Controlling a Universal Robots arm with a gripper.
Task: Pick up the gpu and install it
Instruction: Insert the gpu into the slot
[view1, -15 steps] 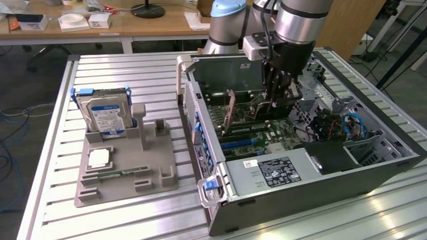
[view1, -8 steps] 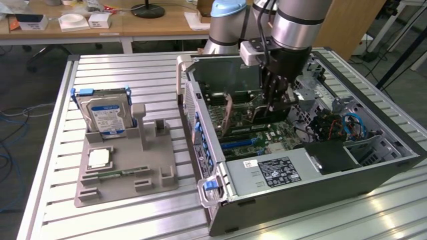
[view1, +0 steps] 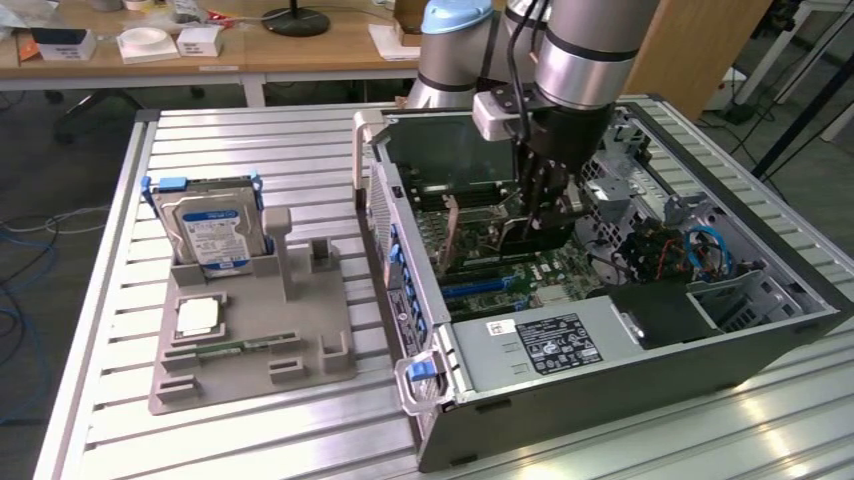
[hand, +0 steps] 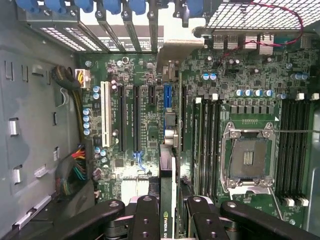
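gpu (hand: 166, 182) was held edge-on between the fingers (hand: 145, 220), which were partly closed and clamped on its two faces. card hung inside the open case (view1: 641, 390) over the motherboard (hand: 250, 100). its long axis ran parallel to the expansion slots (hand: 136, 117), roughly in line with the blue slot (hand: 166, 97); seating could not be confirmed.
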